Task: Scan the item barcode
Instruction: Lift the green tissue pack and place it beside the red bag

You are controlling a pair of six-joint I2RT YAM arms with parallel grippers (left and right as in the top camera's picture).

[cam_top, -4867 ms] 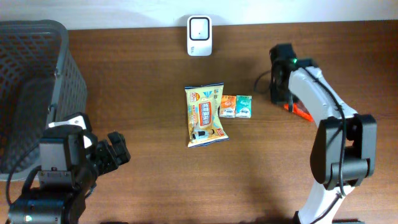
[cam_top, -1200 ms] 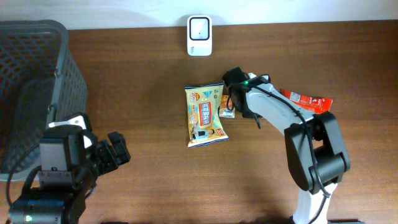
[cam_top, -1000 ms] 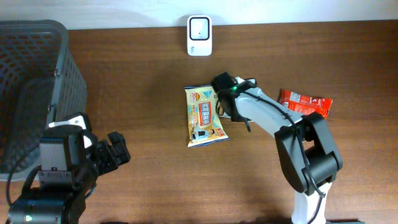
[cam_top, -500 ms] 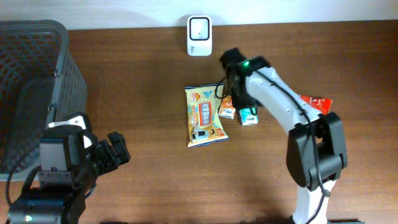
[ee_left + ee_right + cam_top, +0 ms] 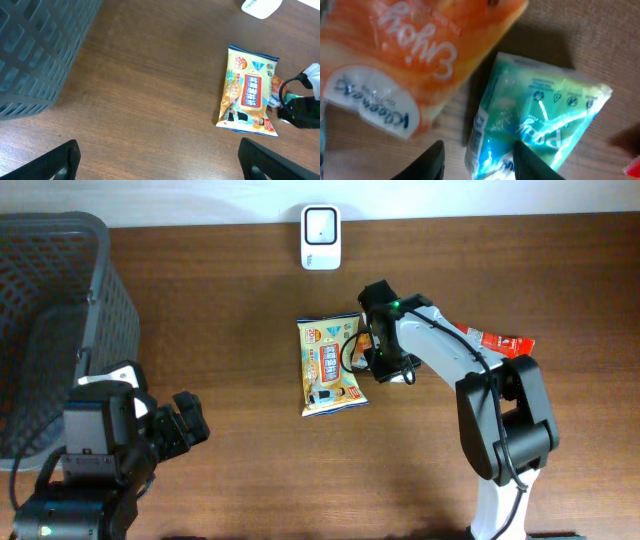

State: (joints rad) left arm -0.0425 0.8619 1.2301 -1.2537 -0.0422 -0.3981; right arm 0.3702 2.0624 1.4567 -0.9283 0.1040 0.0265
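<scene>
In the right wrist view a green tissue pack [image 5: 540, 117] lies on the wood beside an orange tissue pack [image 5: 405, 55]. My right gripper [image 5: 479, 162] is low over them and open. Its left finger rests on bare wood and its right finger [image 5: 532, 162] sits over the green pack, whose left end lies between the two. From overhead the right gripper [image 5: 383, 365] covers both small packs, just right of a yellow snack pack [image 5: 328, 365]. No barcode shows. The white scanner [image 5: 321, 223] stands at the table's back edge. My left gripper [image 5: 160, 167] is wide open over bare wood.
A dark mesh basket [image 5: 55, 310] fills the far left of the table. A red packet [image 5: 497, 343] lies right of my right arm. From overhead the left gripper [image 5: 188, 428] sits near the front left.
My right gripper swung back toward the scanner, then came forward and down over the two small packs, and its jaws are now closing. The left arm has not moved.
</scene>
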